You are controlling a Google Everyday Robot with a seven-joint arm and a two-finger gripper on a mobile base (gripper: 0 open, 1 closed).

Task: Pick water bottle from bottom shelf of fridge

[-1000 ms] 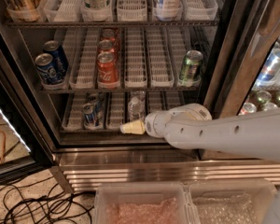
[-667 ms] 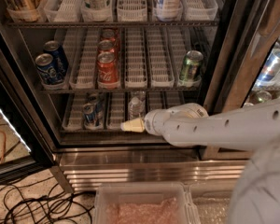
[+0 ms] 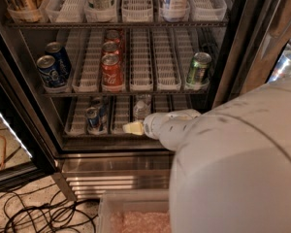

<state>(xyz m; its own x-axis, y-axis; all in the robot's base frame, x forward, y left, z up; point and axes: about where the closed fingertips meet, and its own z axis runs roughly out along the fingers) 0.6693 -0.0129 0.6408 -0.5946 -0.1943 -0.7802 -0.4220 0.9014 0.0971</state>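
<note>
- A tall display fridge (image 3: 111, 171) with a black frame, wire racks and a ribbed stainless steel base is seen across most of the view.
- The lower right is filled by the robot's bulky white arm (image 3: 233, 174), which is stretched toward the lowest rack.
- The bottom shelf (image 3: 119, 118), a dark wire rack lined with narrow white slotted lane trays, is set just above the steel base.
- A red cola can (image 3: 112, 71) is stood on the middle rack, with a green can (image 3: 198, 68) well apart to its right.
- A blue-and-silver can (image 3: 92, 120) is stood at the left of the bottom shelf.
- The small clear ribbed water bottle (image 3: 141, 108) is stood upright in a lane tray on the bottom shelf, to the right of that can.
- The cream-tipped claw (image 3: 132, 128) is held at the front edge of the bottom shelf, just below and in front of the water bottle. Whether it is apart or together cannot be told.
</note>
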